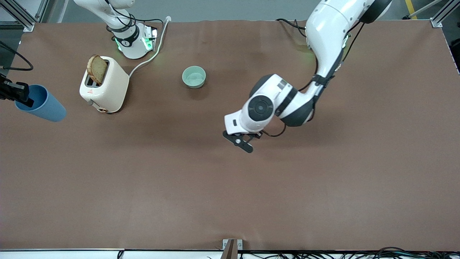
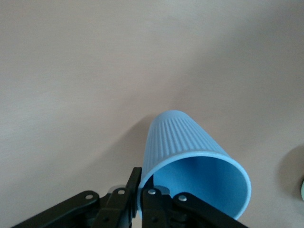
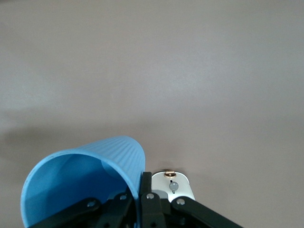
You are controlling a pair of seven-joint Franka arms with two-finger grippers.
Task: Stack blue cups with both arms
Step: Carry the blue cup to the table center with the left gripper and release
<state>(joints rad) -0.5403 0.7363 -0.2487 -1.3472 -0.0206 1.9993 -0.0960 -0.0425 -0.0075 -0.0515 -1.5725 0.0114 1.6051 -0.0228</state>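
Note:
My right gripper [image 1: 22, 98] is at the right arm's end of the table, beside the toaster. It is shut on the rim of a ribbed blue cup [image 1: 43, 106] and holds it tilted above the table. In the right wrist view, one finger of the gripper [image 3: 142, 184] is inside the cup [image 3: 85, 185] and one outside. My left gripper [image 2: 141, 179] is shut on the rim of the second blue cup [image 2: 190, 156], which is tilted over bare table. In the front view the left arm's hand [image 1: 251, 115] hangs over the table's middle and hides that cup.
A cream toaster [image 1: 104, 84] with a slice of bread stands near the right arm's base, its white cord running toward the base. A mint-green bowl [image 1: 194, 77] sits between the toaster and the left arm, farther from the camera than the left hand.

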